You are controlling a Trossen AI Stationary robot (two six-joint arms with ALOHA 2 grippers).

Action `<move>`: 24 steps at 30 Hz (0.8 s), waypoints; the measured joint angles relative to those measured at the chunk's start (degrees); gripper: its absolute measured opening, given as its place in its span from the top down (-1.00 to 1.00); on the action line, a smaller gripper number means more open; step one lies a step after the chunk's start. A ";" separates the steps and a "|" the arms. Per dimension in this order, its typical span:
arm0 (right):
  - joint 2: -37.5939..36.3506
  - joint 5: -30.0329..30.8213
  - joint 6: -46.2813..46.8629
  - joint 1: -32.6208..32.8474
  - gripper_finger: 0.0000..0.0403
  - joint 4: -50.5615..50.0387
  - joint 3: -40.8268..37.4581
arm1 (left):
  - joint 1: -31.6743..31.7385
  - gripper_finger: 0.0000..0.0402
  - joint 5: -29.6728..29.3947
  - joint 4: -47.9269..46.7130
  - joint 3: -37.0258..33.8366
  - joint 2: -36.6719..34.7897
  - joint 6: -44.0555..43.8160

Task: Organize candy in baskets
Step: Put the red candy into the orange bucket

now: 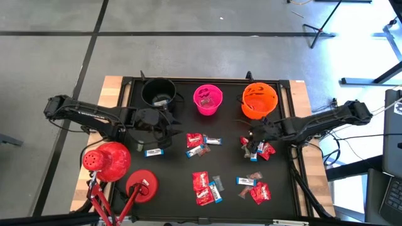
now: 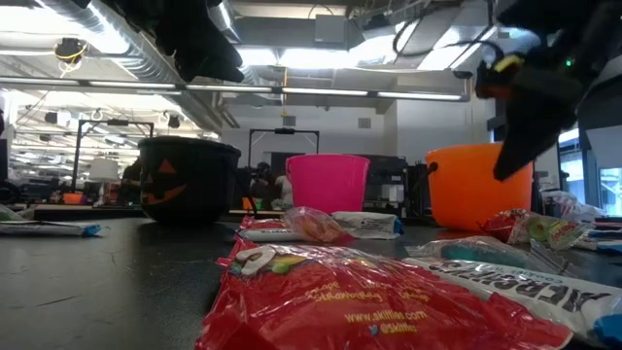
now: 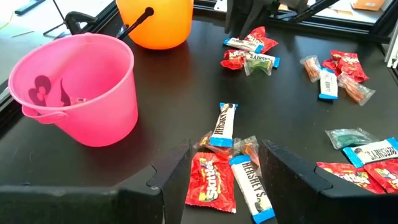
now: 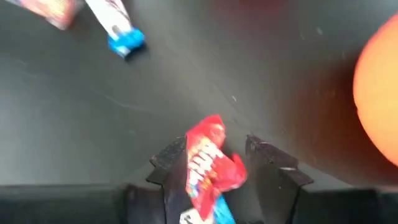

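The right gripper was down at the candy pile just below the orange jack-o'-lantern bucket, and from its wrist view its two dark fingers stood on either side of a red Skittles packet, open, with a bit of blue-and-white wrapper showing beneath. The dark mat lay under it and the orange bucket sat close beside. The left gripper hovered over the left part of the mat, just below the black cauldron bucket, its fingers spread apart and empty. A blue-and-white bar lay just beneath it on the mat. Past those fingers I could see a red Skittles packet and two Hershey's bars lying loose in a cluster, near the pink bucket, which stood between the black and orange ones along the far edge of the table. The pink bucket seemed to have something small lying at its bottom, though I could not make out what. More candy was scattered across the mat: a red pair with a grey wrapper and a blue-and-white bar toward the near edge, and another red and blue-and-white group to the right of that. Two red dome-shaped lamp heads sat at the left near corner, off the mat, well apart from the sweets.
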 joint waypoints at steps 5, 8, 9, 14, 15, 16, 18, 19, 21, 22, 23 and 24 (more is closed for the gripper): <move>3.84 -1.02 2.41 0.00 0.22 -0.83 0.00 | -0.34 0.11 -0.07 -0.16 0.00 0.00 -0.45; 5.71 -2.19 2.59 0.00 0.22 -0.53 0.00 | -0.91 0.11 -0.09 -0.20 0.00 0.00 -0.46; 6.24 -2.53 2.69 0.00 0.22 -0.54 0.00 | -1.06 0.11 -0.09 -0.20 0.00 0.00 -0.46; 8.87 -2.56 3.20 -0.02 0.22 0.11 0.00 | -1.84 0.11 -0.09 -0.21 0.00 0.00 -0.50; 9.33 -2.56 3.20 -0.01 0.22 0.20 0.00 | -1.97 0.11 -0.11 -0.20 0.00 0.00 -0.62; 9.75 -2.56 3.24 0.00 0.22 0.14 0.00 | -2.12 0.11 -0.11 -0.20 0.00 0.00 -0.63; 10.60 -2.54 3.94 -0.02 0.22 0.11 0.00 | -2.16 0.11 -0.11 -0.20 0.00 0.00 -0.68; 10.94 -2.54 4.09 -0.02 0.22 0.07 0.00 | -2.16 0.11 -0.11 -0.22 0.00 0.00 -0.87; 11.45 -2.70 4.21 -0.02 0.24 0.07 0.00 | -2.16 0.11 -0.11 -0.20 0.00 0.00 -0.94; 11.57 -3.01 4.24 -0.02 0.26 0.09 0.00 | -2.16 0.11 -0.11 -0.21 0.00 0.00 -0.94; 11.61 -3.24 4.25 -0.02 0.30 0.04 0.00 | -2.16 0.11 -0.11 -0.20 0.00 0.00 -0.96; 11.61 -3.47 4.25 -0.02 0.34 0.00 0.00 | -2.16 0.11 -0.11 -0.20 0.00 0.00 -0.98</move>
